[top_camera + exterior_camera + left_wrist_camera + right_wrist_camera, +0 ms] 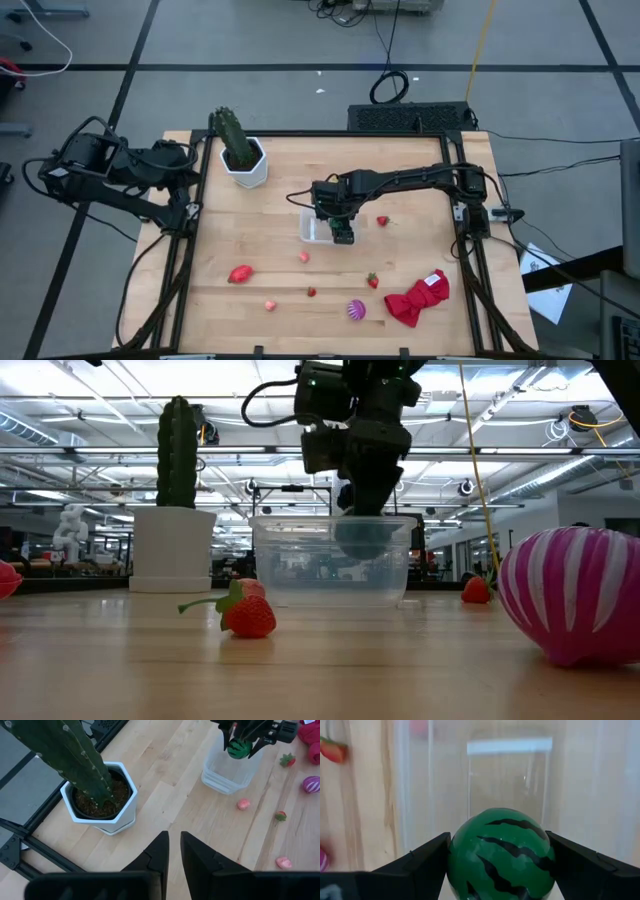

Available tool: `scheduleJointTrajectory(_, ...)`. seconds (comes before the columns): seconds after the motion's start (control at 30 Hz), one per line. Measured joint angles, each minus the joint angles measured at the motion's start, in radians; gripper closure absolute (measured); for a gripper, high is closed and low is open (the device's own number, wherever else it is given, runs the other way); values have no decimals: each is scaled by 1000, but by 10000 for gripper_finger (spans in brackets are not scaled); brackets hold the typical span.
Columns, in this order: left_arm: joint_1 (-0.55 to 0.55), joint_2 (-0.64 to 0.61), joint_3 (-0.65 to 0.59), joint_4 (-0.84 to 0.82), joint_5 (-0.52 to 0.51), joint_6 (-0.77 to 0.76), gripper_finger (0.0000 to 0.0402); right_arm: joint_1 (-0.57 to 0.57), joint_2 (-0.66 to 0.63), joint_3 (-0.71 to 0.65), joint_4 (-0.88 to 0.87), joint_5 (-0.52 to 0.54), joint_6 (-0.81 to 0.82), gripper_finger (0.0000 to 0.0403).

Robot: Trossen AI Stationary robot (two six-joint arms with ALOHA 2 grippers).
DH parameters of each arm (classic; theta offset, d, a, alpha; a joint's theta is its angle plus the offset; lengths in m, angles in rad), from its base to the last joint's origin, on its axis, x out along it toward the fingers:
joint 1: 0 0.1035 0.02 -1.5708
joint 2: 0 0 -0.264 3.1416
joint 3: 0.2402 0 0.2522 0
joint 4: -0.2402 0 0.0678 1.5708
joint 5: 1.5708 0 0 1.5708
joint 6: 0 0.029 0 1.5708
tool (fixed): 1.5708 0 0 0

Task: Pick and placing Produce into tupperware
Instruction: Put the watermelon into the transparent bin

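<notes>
My right gripper (343, 234) reaches from the table's right side to the middle and is shut on the green striped ball (502, 852). It hangs over the clear tupperware (312, 228); in the low view the ball (360, 538) shows through the tub's wall (300, 565), inside its upper part. Loose on the wood lie a red pepper-like piece (240, 273), pink bits (303, 257) (270, 305), strawberries (372, 281) (382, 221) and a purple striped piece (356, 310). My left gripper (174, 851) waits slightly open near the table's far left corner, by the cactus pot. My right gripper pinches the green striped ball across its middle (470, 855), one finger (420, 862) on each side. The fingers come from above, pointing down into the tub. The ball is lifted clear of the tub's floor (330, 598).
A green cactus in a white hexagonal pot (247, 165) stands at the far left. A red cloth (418, 298) lies crumpled near the near right corner. Black frame rails run along the table's left (185, 250) and right edges. Bare wood lies between the tub and the pot.
</notes>
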Motion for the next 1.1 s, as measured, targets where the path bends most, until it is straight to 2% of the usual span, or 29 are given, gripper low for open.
scheduleJointTrajectory(0.17, 0, 0, 0, 0, 0, 0, 350, 0, 0, -32, 5, -1, 12, 103)
scheduleJointTrajectory(1.1, 0, 0, 0, 0, 0, -1, 350, -3, 0, -33, 37, -1, 9, 103)
